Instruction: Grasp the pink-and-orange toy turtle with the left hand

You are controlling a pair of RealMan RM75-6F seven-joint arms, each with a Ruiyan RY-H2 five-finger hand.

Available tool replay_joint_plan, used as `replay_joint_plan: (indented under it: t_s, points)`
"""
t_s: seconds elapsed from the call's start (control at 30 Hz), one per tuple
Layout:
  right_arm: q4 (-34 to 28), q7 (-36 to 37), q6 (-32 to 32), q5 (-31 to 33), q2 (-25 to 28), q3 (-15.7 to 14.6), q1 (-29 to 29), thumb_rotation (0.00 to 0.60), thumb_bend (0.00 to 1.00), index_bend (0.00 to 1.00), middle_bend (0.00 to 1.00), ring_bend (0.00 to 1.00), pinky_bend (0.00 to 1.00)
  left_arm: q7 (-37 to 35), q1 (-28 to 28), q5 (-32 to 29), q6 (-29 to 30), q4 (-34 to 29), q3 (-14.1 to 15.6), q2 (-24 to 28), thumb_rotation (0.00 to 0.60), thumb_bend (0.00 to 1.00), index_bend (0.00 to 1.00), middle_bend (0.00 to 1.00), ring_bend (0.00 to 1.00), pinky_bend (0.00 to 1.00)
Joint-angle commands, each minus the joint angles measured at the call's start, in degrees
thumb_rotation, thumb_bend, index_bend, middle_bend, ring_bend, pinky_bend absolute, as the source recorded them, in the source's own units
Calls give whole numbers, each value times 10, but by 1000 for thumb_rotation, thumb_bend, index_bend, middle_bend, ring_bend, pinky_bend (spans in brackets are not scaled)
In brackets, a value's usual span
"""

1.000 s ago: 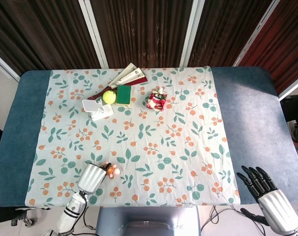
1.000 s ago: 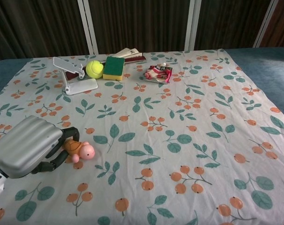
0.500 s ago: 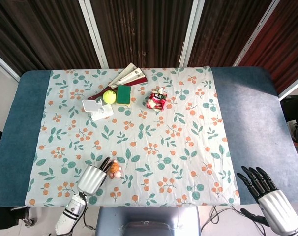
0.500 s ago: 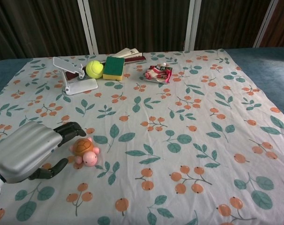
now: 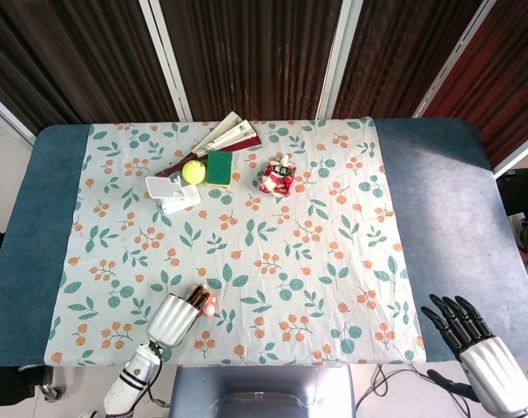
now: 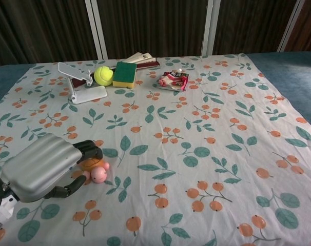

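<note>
The left hand (image 6: 45, 166) sits at the near left of the cloth (image 6: 196, 128), palm down, its dark fingers (image 6: 89, 150) arched over the turtle (image 6: 95, 169) and the thumb low on the near side; the fingers bracket the shell but whether they have clamped on it cannot be told from either view. The turtle lies on the cloth with its pink head poking out to the right of the hand, the orange shell mostly hidden under the fingers. That covering posture suits a top-down enclosing grasp, judged to be at the closing stage. The near table edge lies close behind the wrist, so room to pull back is limited; open cloth extends right and far. The stand (image 6: 79, 84), ball (image 6: 103, 75) and sponge (image 6: 124, 74) cluster far left, well apart, with the packet (image 6: 172, 80) to their right. The right hand (image 5: 473, 344) rests off the cloth at the near right corner, fingers apart, holding nothing.
</note>
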Motion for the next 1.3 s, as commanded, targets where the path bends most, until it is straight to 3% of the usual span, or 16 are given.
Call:
replay_joint_plan:
  t_s: [0.03, 0.1, 0.17, 0.27, 0.33, 0.63, 0.87, 0.97, 1.07, 1.17, 1.3]
  points:
    - [1, 1, 1, -2, 1, -1, 0, 600, 82, 0, 0, 0, 0, -1, -4, -3, -5, 6, -2, -6, 600, 420, 345, 335, 1000, 1000]
    - [1, 2, 2, -3, 1, -1, -1, 600, 81, 0, 0, 0, 0, -2, -7, -2, -4, 12, -4, -9, 600, 420, 369, 365, 1000, 1000]
    - [2, 3, 3, -2, 1, -1, -1, 600, 81, 0, 0, 0, 0, -7, -9, 1, 2, 22, -5, -15, 600, 421, 435, 454, 1000, 1000]
    - [2, 4, 5, -3, 1, -1, -2, 600, 81, 0, 0, 0, 0, -12, -9, 3, 9, 39, -5, -23, 600, 435, 673, 701, 1000, 1000]
    - [3, 4, 5, -3, 1, -1, -2, 600, 82, 0, 0, 0, 0, -16, -8, 3, 14, 52, -4, -29, 600, 449, 765, 805, 1000, 1000]
    - [3, 3, 5, -4, 1, -1, -2, 600, 82, 0, 0, 0, 0, -47, -6, 15, 50, 92, -3, -45, 600, 493, 841, 952, 1000, 1000]
    - [2, 2, 3, -4, 1, 0, -1, 600, 82, 0, 0, 0, 0, -58, -4, 13, 58, 103, -1, -47, 600, 505, 836, 957, 1000, 1000]
    - [2, 1, 1, -3, 0, 0, -1, 600, 82, 0, 0, 0, 0, -58, -4, 7, 43, 93, 4, -38, 600, 484, 739, 866, 1000, 1000]
    - [1, -1, -1, -2, 0, 0, -1, 600, 82, 0, 0, 0, 0, -46, -2, -5, 23, 58, 7, -20, 600, 434, 382, 627, 1000, 1000]
    - [0, -3, -3, -1, -1, 0, 0, 600, 82, 0, 0, 0, 0, -31, 0, -9, 21, 27, 7, -5, 600, 407, 144, 413, 1000, 1000]
    - [-1, -6, -7, -1, -2, 0, 0, 600, 81, 0, 0, 0, 0, -18, 5, -10, 29, -9, 8, 12, 600, 383, 24, 249, 1000, 1000]
